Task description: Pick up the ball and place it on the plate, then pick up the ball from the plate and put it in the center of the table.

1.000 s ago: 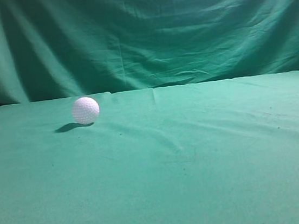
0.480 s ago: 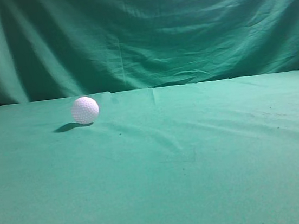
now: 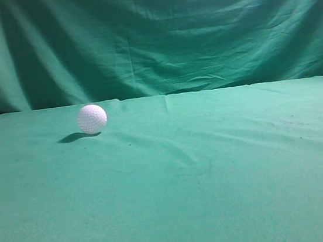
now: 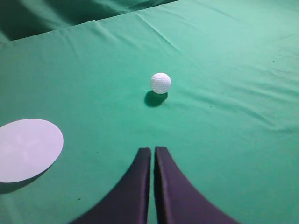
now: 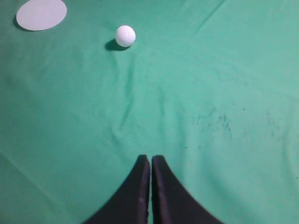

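My left end effector (image 4: pixel 153 150) hangs above the worktop (image 4: pixel 243 154) with its two dark fingers pressed together, holding nothing. My right end effector (image 5: pixel 150 158) is the same, fingers together and empty. Ahead of the left one, just right of its line, the ball (image 4: pixel 160 83) sits on the green cloth, well apart from the fingertips. The flat white plate (image 4: pixel 25 148) lies off to that end effector's left. Beyond hangs the darker backdrop (image 3: pixel 156 33).
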